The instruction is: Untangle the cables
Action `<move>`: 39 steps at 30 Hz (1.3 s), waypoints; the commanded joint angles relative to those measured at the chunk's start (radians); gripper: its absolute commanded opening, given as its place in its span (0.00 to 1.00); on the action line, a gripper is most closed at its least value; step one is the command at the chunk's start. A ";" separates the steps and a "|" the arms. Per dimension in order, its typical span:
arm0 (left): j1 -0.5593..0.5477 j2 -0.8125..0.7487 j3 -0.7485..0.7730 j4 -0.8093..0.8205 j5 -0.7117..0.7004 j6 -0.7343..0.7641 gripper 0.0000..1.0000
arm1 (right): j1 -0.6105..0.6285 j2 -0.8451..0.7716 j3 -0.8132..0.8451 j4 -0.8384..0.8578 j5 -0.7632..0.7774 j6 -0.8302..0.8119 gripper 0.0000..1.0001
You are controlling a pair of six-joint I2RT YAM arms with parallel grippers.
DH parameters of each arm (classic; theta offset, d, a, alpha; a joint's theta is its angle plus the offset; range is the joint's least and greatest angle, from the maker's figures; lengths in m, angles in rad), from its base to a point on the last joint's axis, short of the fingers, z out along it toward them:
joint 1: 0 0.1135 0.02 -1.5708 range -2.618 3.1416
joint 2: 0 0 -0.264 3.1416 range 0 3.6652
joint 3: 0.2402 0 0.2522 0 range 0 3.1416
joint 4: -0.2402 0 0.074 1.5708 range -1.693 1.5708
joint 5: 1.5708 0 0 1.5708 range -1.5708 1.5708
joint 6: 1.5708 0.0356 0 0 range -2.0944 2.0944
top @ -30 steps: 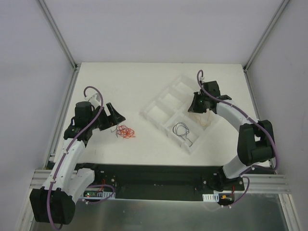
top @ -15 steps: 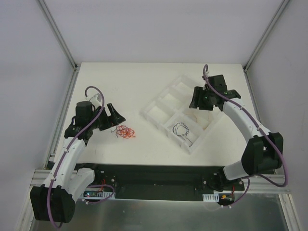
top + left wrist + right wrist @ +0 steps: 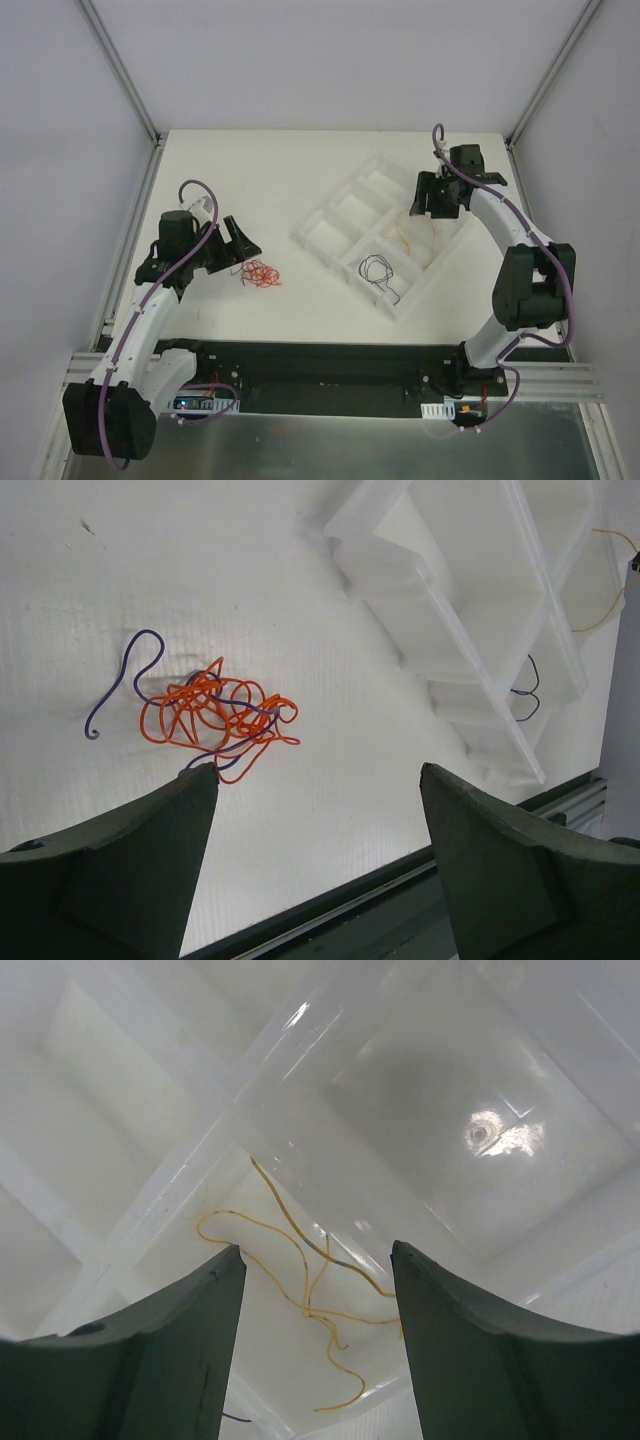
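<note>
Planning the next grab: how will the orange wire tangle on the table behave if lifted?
Probably floppy: the orange tangle lies in loose thin loops. Likely light, being so thin. The dark wire threaded through it would probably come along.

Bare table [image 3: 250, 170] lies open between the left gripper [image 3: 318, 780] and the tray [image 3: 334, 198], broken only by the orange tangle [image 3: 215, 715] just ahead of its 2 spread fingers. Thin dividers wall off the tray's compartments. The right gripper [image 3: 315, 1250] hangs over 1 of them, jaws apart, above a loose yellow wire [image 3: 306, 1309]. A dark wire [image 3: 378, 268] lies in a nearer compartment. Rails [image 3: 130, 240] hem the table's sides.
</note>
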 commanded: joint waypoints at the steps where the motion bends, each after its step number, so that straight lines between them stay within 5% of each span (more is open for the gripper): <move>1: 0.011 -0.028 -0.008 -0.002 0.038 0.025 0.81 | 0.005 0.018 0.049 0.023 -0.063 -0.108 0.63; 7: 0.011 -0.023 -0.005 -0.002 0.047 0.025 0.81 | 0.009 0.035 0.037 0.034 -0.066 -0.112 0.50; 17: 0.011 -0.040 -0.009 -0.006 0.045 0.017 0.81 | 0.063 0.002 0.027 0.011 -0.048 -0.087 0.00; 26: 0.011 0.024 0.007 -0.002 0.038 0.017 0.80 | 0.144 -0.002 -0.178 0.144 -0.027 0.010 0.00; 31: 0.011 0.084 0.017 -0.005 0.028 0.011 0.78 | 0.164 0.037 -0.158 0.108 0.028 -0.004 0.02; 35: 0.009 0.153 0.020 -0.006 0.073 0.002 0.74 | 0.182 -0.021 -0.120 0.040 0.082 -0.009 0.17; 39: 0.002 0.164 -0.006 -0.005 0.038 0.008 0.73 | 0.228 -0.107 -0.077 -0.037 0.180 -0.012 0.43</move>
